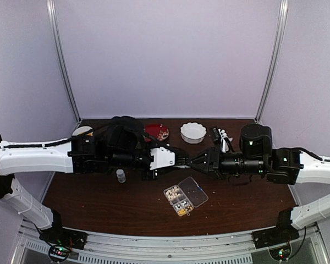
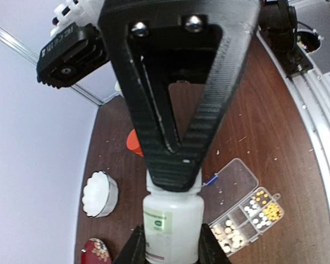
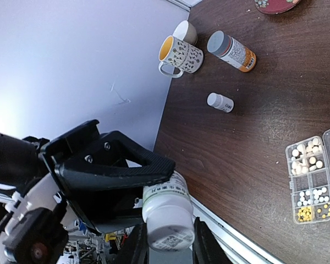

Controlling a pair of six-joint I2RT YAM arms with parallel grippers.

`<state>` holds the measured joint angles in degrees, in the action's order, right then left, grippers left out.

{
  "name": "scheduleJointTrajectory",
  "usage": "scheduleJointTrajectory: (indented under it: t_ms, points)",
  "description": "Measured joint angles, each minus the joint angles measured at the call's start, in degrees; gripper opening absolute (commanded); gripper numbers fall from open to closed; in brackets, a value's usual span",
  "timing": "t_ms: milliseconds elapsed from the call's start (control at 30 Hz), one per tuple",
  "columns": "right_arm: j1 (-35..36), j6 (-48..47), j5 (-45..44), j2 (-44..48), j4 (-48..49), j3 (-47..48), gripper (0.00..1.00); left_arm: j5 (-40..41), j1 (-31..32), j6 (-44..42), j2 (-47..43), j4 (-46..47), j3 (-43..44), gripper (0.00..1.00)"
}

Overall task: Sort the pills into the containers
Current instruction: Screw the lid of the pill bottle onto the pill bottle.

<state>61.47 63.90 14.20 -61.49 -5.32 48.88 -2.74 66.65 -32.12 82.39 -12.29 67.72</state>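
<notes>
The clear pill box [image 1: 181,199] lies open on the table, its lid [image 1: 197,191] folded out to the right. Its cells hold whitish and yellow pills [image 2: 231,234]; it also shows in the right wrist view [image 3: 313,179]. Both grippers meet above the table, just behind the box, on one white pill bottle [image 2: 172,223]. My left gripper [image 2: 172,245] is shut on the bottle's body. My right gripper [image 3: 168,245] is shut on its cap end [image 3: 170,234]. In the top view the bottle is hidden between the left gripper [image 1: 180,159] and the right gripper [image 1: 190,160].
A white scalloped bowl [image 1: 193,132] and a red patterned dish [image 1: 156,132] stand at the back. A small white bottle [image 1: 121,175] stands left of the box. An orange bottle with a grey cap [image 3: 232,52] and a mug [image 3: 179,55] are at the far left.
</notes>
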Motion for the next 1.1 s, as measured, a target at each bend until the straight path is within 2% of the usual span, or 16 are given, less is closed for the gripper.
scheduleJointTrajectory:
  t_ms: [200, 333, 500, 700, 733, 833, 933, 1033, 1100]
  points:
    - [-0.63, 5.44, -1.22, 0.04, 3.08, -1.31, 0.0, 10.43, 2.58, -8.02, -0.24, 8.68, -3.82, 0.0]
    - [-1.11, 10.21, -1.42, 0.44, 9.55, -4.72, 0.0, 16.92, 4.22, -14.25, -0.17, 15.47, -6.8, 0.0]
    - [-1.38, 16.68, -2.49, 1.88, 14.38, -7.98, 0.0, 26.36, 6.97, -25.44, 2.34, 29.88, -11.19, 0.0]
    - [-1.55, 21.92, -3.21, 4.9, 15.93, -9.03, 0.02, 31.67, 8.46, -33.44, 5.95, 42.8, -12.39, 0.0]
    - [-1.55, 22.03, -3.04, 5.42, 16.92, -9.03, 0.09, 32.04, 8.46, -33.9, 6.05, 43.21, -12.39, 0.0]
    - [-1.75, 23.96, -2.47, 6.97, 19.91, -9.07, 0.46, 32.52, 8.41, -34.18, 6.34, 43.12, -12.37, 0.0]
    - [-2.8, 22.08, -2.43, 9.11, 19.1, -8.94, 0.69, 29.4, 7.74, -30.18, 5.92, 35.56, -10.78, 0.0]
    - [-3.82, 15.3, -4.9, 12.94, 12.13, -7.54, 0.75, 23.02, 6.05, -22.86, 4.52, 25.7, -8.13, 0.0]
    - [-4.52, 9.27, -7.02, 15.82, 7.08, -5.73, 0.73, 20.04, 5.05, -18.45, 2.6, 22.1, -7.91, 0.0]
